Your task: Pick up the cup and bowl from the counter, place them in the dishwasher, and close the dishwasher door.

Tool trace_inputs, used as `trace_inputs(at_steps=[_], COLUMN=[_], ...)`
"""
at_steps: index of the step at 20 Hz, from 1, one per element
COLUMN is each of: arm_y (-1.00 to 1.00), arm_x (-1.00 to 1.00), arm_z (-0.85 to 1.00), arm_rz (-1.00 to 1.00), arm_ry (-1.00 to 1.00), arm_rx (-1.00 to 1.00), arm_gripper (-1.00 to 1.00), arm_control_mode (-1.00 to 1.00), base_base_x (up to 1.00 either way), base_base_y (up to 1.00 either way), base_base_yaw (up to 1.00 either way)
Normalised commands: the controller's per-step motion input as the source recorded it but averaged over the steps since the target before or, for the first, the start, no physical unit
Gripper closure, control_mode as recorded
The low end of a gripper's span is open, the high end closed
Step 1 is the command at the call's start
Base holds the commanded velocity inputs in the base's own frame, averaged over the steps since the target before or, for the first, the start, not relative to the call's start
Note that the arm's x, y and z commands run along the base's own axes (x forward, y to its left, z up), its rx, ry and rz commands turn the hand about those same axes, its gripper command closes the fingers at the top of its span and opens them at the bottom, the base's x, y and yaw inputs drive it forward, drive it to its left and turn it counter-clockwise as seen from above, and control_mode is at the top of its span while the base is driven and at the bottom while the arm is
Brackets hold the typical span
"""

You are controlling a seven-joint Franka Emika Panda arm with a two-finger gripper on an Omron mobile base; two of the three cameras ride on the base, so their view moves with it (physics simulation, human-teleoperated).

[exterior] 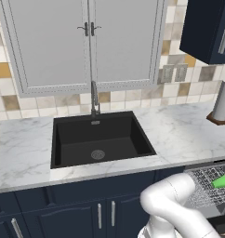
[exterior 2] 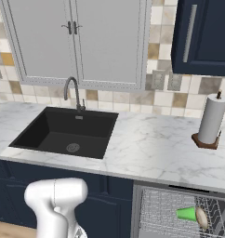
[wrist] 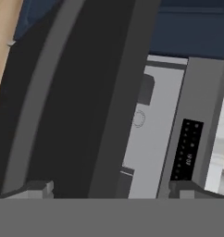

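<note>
**Me:** I'm looking over the counter first, across the middle of the right base frame. It's carrying nothing of ours now, just the black sink at left and the paper-towel roll at right.

**Partner:** So the loading is finished?

**Me:** I'm judging it so. The dishwasher is standing open at lower right, its wire rack pulled out. The cup is lying on its side in the rack, and the bowl is sitting just beside it, touching or nearly so, seen edge-on as a pale sliver.

**Partner:** And what's left?

**Me:** Closing up. The dishwasher door is filling the left and centre of the hand frame as a dark slab, very close to the camera.

**Partner:** Claw?

**Me:** The claw is standing wide apart at the bottom of the hand frame, gripping nothing. I can't tell whether a tip is touching the door yet.
</note>
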Motion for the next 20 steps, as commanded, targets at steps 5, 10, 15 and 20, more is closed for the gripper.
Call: trace_inputs(at_steps=[5,10,15,20], arm_y=[0.00,-0.34,-0.61,-0.23], arm_x=[-0.41,-0.25,-0.26,-0.48], arm_z=[-1.00,-1.00,-1.00,-1.00], arm_rz=[0.25,0.16,0.15,0.20], arm_ry=[-0.26,-0.27,-0.26,-0.21], arm_rx=[-0.39,-0.48,-0.51,-0.50], arm_gripper=[-1.00,-1.00,-1.00,-1.00], arm_control_mode=[-1.00,-1.00,-1.00,-1.00], base_base_x=[0.00,0.00,0.00,0.00], base_base_y=[0.00,0.00,0.00,0.00], base_base_yaw=[0.00,0.00,0.00,0.00])
